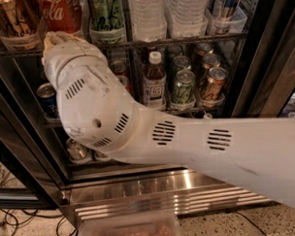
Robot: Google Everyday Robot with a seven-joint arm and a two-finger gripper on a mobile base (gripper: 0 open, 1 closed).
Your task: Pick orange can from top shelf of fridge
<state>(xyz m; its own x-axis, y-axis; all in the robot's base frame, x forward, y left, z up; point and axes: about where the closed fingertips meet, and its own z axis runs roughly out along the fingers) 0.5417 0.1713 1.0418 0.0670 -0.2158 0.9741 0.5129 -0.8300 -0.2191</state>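
Reaching: pincer [58, 39] at the top shelf [183, 40] rail, its state unreadable; next, up-left onto the orange can [13, 22].

Gripper [62, 38] at upper left, by the front rail of the upper rack. Beside it stand a red Coca-Cola can [61, 13], a green can [106, 17], water bottles [146, 15] and a blue-striped can [226, 5] in a clear tub. One rack down: a dark bottle with a white cap [154, 81], green-labelled cans [184, 87], brownish cans [214, 81] and, far left, a blue can [47, 99]. Near, on the speckled floor [268, 225], sit a clear plastic bin [127, 232] and black cables [10, 227].
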